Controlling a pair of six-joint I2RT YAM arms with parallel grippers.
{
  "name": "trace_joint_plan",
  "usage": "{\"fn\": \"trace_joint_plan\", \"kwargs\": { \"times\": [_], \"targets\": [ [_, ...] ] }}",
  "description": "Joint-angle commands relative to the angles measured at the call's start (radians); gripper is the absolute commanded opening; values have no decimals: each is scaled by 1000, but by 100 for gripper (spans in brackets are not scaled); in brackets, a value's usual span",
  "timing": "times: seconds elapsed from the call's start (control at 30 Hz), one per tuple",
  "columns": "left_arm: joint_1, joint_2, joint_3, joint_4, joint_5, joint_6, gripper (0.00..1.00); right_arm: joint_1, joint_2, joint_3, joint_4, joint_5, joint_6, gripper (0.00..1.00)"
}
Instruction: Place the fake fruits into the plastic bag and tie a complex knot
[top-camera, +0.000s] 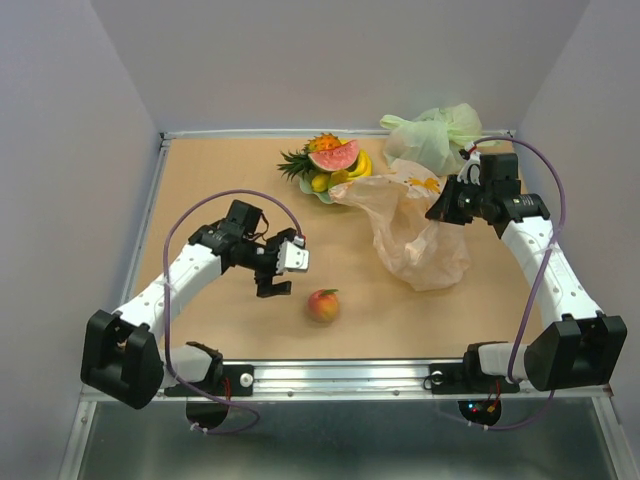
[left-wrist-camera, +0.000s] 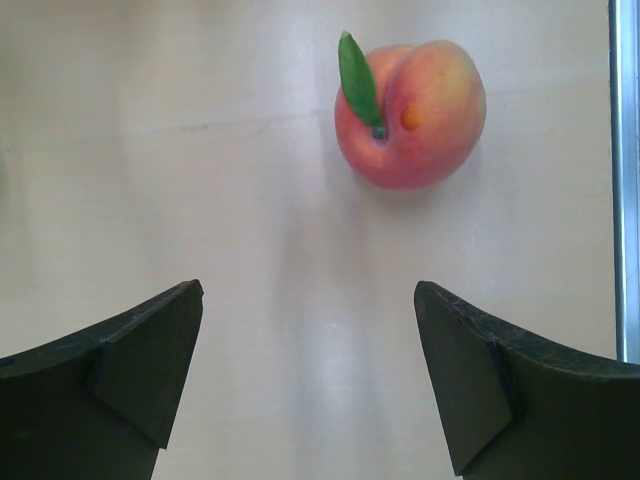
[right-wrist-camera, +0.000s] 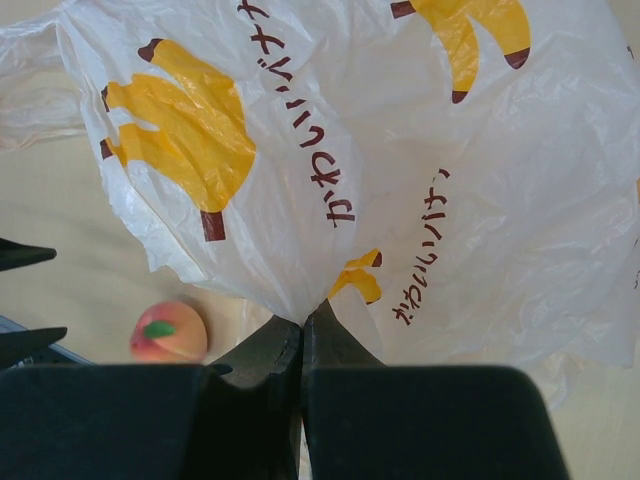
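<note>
An orange-pink peach (top-camera: 322, 304) with a green leaf lies alone on the table near the front; it also shows in the left wrist view (left-wrist-camera: 410, 112) and the right wrist view (right-wrist-camera: 167, 332). My left gripper (top-camera: 273, 280) is open and empty, just left of the peach and apart from it (left-wrist-camera: 308, 380). The translucent plastic bag (top-camera: 410, 220) with yellow-orange banana prints lies at centre right. My right gripper (top-camera: 440, 212) is shut on a pinch of its film (right-wrist-camera: 303, 322). A watermelon slice (top-camera: 333, 155), bananas (top-camera: 360, 166) and a spiky pineapple (top-camera: 300, 160) sit in the bowl.
A pale green scalloped bowl (top-camera: 312, 193) stands at the back centre. A pale green knotted bag (top-camera: 435, 135) lies at the back right. White walls close in the table. A metal rail (left-wrist-camera: 624, 180) runs along the front edge near the peach.
</note>
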Motion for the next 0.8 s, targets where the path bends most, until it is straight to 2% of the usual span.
{"fn": "trace_joint_plan", "kwargs": {
  "times": [0.0,0.23,0.47,0.77],
  "targets": [
    [-83,-63,-68,194,43,-50,99,-7,-23,42,27,-12,-12,0],
    [-265,-18,-66,196,71,3,99,-7,-15,53,27,-7,-13,0],
    [-417,64,-62,327,57,-108,99,-7,-16,34,28,-10,-9,0],
    [-421,204,-98,582,-120,-131,99,-7,-30,30,25,-10,-16,0]
  ]
}}
